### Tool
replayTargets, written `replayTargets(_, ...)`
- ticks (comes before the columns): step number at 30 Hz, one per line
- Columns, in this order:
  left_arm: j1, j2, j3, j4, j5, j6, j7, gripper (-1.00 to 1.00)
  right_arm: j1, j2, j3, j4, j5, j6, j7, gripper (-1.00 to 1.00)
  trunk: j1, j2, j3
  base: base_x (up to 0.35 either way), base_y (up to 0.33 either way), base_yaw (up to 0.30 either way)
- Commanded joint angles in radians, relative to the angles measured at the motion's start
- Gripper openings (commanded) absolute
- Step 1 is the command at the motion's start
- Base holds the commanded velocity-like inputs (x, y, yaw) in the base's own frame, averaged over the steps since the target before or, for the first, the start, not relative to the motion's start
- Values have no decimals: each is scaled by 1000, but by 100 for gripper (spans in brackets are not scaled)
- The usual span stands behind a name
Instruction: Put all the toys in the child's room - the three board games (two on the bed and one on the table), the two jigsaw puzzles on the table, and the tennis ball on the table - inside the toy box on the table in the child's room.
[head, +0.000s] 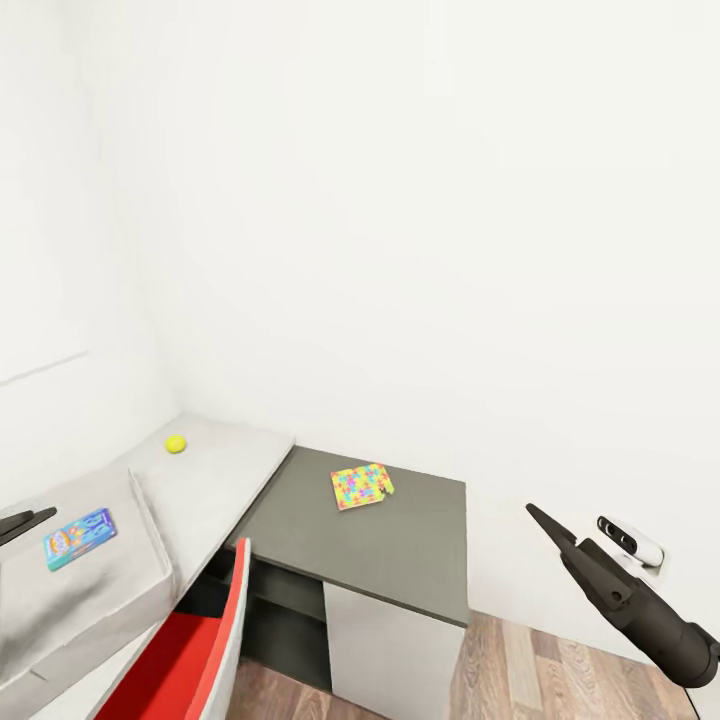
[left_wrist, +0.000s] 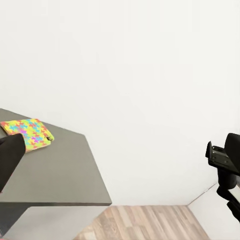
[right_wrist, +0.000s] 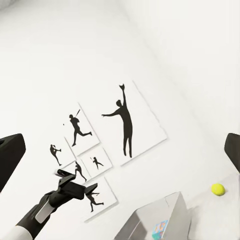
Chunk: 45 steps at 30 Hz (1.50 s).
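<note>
I am standing at the corner of the table, and I am looking down over both my arms. My right gripper is hanging at about four o'clock in the head view, over the wood floor, and its fingers are spread wide apart with nothing between them. My left gripper is poking in at nine o'clock, just beside the toy box; I cannot tell how far it is parted, and I see nothing in it.

The toy box is sitting at eight o'clock with a blue board game already lying inside. The tennis ball is resting on the pale top at eight o'clock, a little beyond the box. One jigsaw puzzle is lying on the dark grey cabinet top near the centre, well apart from the box. A red chair is standing at seven o'clock.

I judge I am between pickups, with at least the puzzle and ball waiting. Next I am needing to reach one gripper over the puzzle, spread wide, and catch its thin edge
</note>
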Motion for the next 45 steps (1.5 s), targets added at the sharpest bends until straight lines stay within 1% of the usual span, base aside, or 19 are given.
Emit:
replayTargets(1, -1, 0, 0, -1, -1, 11, -5, 100, -1, 0, 0, 0, -5, 10, 1, 100, 1, -2, -2, 0, -287, -18)
replayTargets(11, -1, 0, 0, -2, -1, 10, -5, 100, -1, 0, 0, 1, -5, 10, -2, 100, 1, -2, 3, 0, -296, -191)
replayTargets(15, -1, 0, 0, -2, -1, 10, -5, 100, -1, 0, 0, 1, -4, 10, -2, 100, 1, -2, 6, 0, -162, -253)
replayTargets(45, -1, 0, 0, -2, -1, 10, -5, 100, -1, -3, -2, 3, -5, 11, -2, 100, 1, -2, 31, 0, -7, -257)
